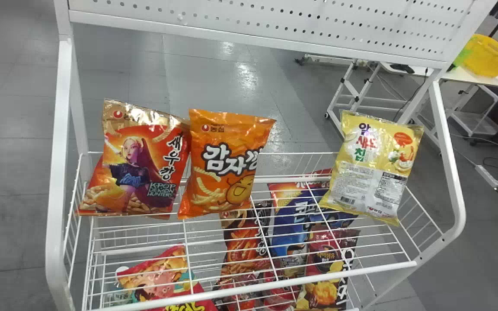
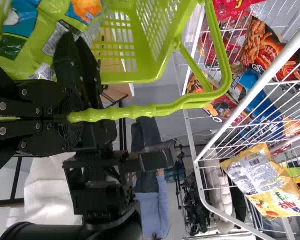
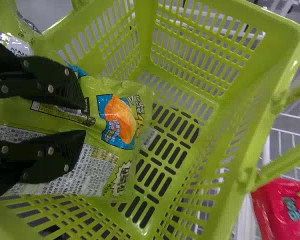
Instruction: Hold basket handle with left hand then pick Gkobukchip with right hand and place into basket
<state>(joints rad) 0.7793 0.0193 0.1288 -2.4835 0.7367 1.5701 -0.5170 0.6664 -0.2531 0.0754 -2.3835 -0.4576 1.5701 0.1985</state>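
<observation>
L gripper (image 2: 72,118) clamped on handle (image 2: 140,111) of grn basket (image 2: 125,77), R gripper (image 3: 85,120) w/ fingers apart at grn chip bag (image 3: 122,122) inside, other snack bags (image 1: 136,172) on wht wire rack (image 1: 331,275)

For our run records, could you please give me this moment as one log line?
left gripper: fingers closed on basket handle | right gripper: fingers apart at green snack bag, over basket | bag's release: unclear
</observation>
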